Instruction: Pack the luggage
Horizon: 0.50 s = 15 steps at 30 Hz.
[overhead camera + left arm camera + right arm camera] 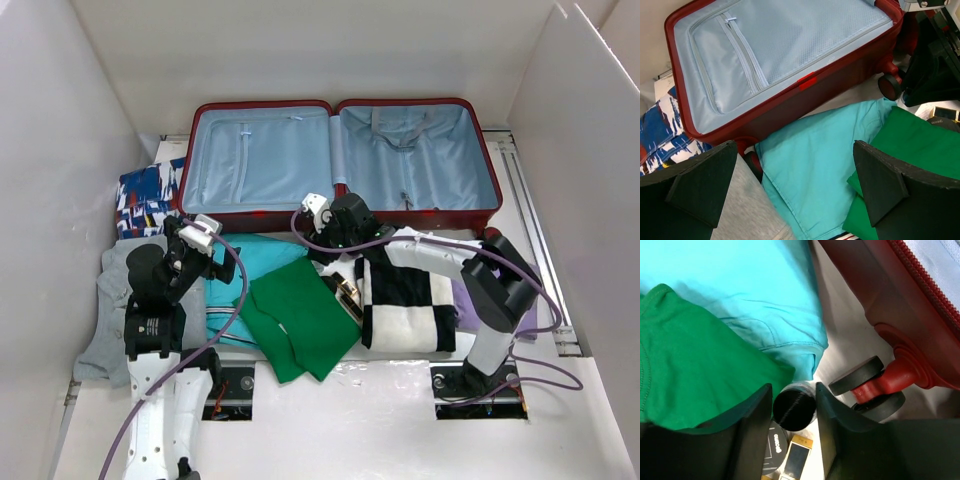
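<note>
Spread left gripper (794,150) is hovering beside stiff, likely heavy dark-red hard-shell luggage (850,85) (grip its rim); right gripper (794,390) is pinching small black cylinder (794,409).

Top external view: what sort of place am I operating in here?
Most likely a staged robot test cell, not a real home: plain white panel walls box in the white table, and an open dark-red hard-shell suitcase lies there with folded clothes such as a green fabric garment beside it.

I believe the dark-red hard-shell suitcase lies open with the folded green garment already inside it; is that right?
No: the dark-red hard-shell suitcase lies open, but the folded green garment lies outside, in front of it, as the top external view shows.
</note>
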Tool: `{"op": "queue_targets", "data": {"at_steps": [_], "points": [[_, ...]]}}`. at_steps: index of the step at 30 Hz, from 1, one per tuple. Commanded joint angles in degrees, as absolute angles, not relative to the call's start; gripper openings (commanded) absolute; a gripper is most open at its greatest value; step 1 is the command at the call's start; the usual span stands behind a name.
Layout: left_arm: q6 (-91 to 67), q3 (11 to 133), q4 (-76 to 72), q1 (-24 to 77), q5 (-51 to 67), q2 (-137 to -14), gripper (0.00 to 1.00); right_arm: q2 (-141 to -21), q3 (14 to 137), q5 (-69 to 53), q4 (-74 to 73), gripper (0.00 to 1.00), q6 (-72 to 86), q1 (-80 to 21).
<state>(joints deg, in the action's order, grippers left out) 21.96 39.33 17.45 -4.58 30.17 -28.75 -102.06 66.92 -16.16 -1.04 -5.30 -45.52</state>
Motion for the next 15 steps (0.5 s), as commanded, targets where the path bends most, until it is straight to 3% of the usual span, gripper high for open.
{"op": "queue_targets", "data": {"at_steps": [1, 3, 6, 7, 8, 15], "points": [[22.1, 38.9, 14.8, -4.4, 30.1, -28.6, 1.0, -102.2, 68.8, -18.3, 2.5, 0.43, -4.5, -45.8], [22.7, 38.9, 14.8, -4.4, 30.1, -28.6, 1.0, -101.7, 68.1, -18.3, 2.5, 0.39, -4.0, -45.8], [22.7, 38.9, 14.8, -4.4, 30.1, -28.6, 1.0, -101.1, 67.5, -18.8, 2.5, 0.23, -4.0, -45.8], [22.7, 38.9, 14.8, -4.4, 30.1, -28.6, 1.0, -100.6, 67.5, -18.8, 1.6, 0.09, -4.0, -45.8], [22.7, 38.9, 14.8, -4.4, 30.1, -28.6, 1.0, -100.5, 67.5, -19.3, 1.0, 0.0, -4.0, -45.8], [22.7, 38.9, 13.7, -4.4, 30.1, -28.6, 1.0, -94.9, 71.7, -16.9, -4.1, 0.0, -2.8, -45.8]]}}
